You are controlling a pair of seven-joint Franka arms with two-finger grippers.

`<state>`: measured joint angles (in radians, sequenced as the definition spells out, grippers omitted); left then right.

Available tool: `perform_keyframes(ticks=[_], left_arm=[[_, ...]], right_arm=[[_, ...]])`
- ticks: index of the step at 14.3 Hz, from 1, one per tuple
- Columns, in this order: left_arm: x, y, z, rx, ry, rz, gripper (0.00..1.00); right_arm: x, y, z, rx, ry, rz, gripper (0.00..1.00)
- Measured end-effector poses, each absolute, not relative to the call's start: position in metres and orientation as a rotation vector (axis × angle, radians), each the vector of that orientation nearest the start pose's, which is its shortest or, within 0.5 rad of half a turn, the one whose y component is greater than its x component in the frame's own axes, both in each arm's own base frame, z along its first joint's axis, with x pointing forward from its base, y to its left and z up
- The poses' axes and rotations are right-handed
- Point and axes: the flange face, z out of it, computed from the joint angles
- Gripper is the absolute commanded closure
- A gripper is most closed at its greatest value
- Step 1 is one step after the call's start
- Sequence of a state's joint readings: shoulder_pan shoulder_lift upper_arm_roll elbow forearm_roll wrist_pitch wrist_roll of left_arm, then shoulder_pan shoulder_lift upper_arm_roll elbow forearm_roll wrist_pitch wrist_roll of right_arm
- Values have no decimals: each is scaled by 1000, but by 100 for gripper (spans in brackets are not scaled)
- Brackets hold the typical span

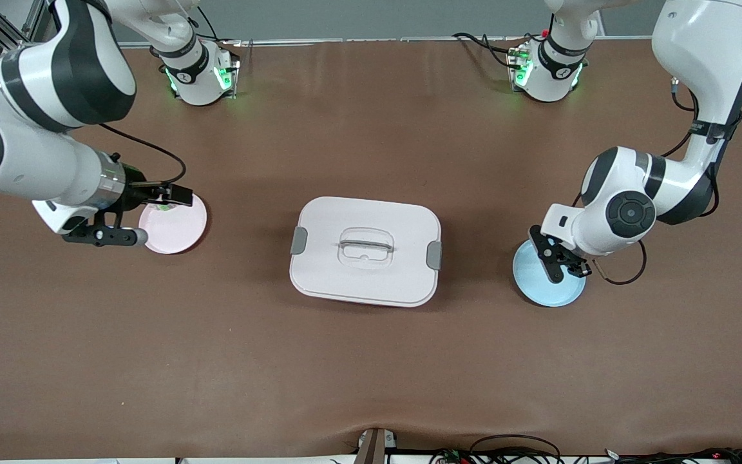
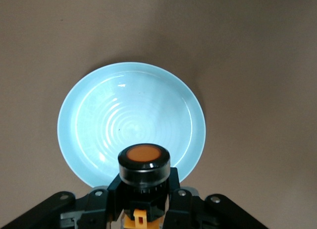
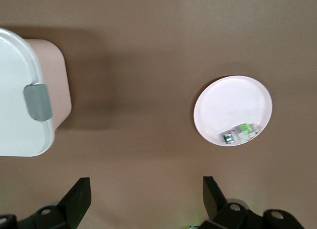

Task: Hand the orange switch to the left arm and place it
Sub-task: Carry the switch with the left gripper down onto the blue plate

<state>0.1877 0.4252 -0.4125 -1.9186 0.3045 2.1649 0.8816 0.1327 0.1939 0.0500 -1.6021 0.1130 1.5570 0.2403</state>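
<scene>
My left gripper [image 1: 566, 269] is shut on the orange switch [image 2: 143, 162], a black cylinder with an orange top, and holds it just above the blue plate [image 2: 124, 115]. In the front view the switch is hidden by the hand over the blue plate [image 1: 548, 290]. My right gripper [image 1: 163, 216] is open and empty, high up beside the pink plate [image 1: 178, 229]; its fingers [image 3: 81, 194] spread wide over bare table. The white box [image 1: 366, 251] with grey latches sits mid-table between the two plates and also shows in the right wrist view [image 3: 20, 90].
A green-and-silver small component [image 3: 240, 132] lies on the pink plate [image 3: 233, 105], at its edge nearest the robots' bases [image 1: 166, 207]. The brown table stretches wide toward the front camera. Cables lie along the table's front edge.
</scene>
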Motion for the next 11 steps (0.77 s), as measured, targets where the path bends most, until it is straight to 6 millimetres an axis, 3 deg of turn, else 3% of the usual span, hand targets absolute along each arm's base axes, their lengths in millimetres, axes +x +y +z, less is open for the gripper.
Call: perform_keyframes(ticks=[5, 8, 11], left_arm=[[594, -94, 234, -2327, 2001, 126, 100], [595, -91, 213, -2298, 2069, 74, 100], [597, -96, 201, -2255, 2132, 17, 100]], right_arm=[[591, 66, 489, -3027, 70, 371, 0], [591, 56, 491, -3059, 77, 326, 0], [584, 45, 507, -3100, 77, 274, 0]])
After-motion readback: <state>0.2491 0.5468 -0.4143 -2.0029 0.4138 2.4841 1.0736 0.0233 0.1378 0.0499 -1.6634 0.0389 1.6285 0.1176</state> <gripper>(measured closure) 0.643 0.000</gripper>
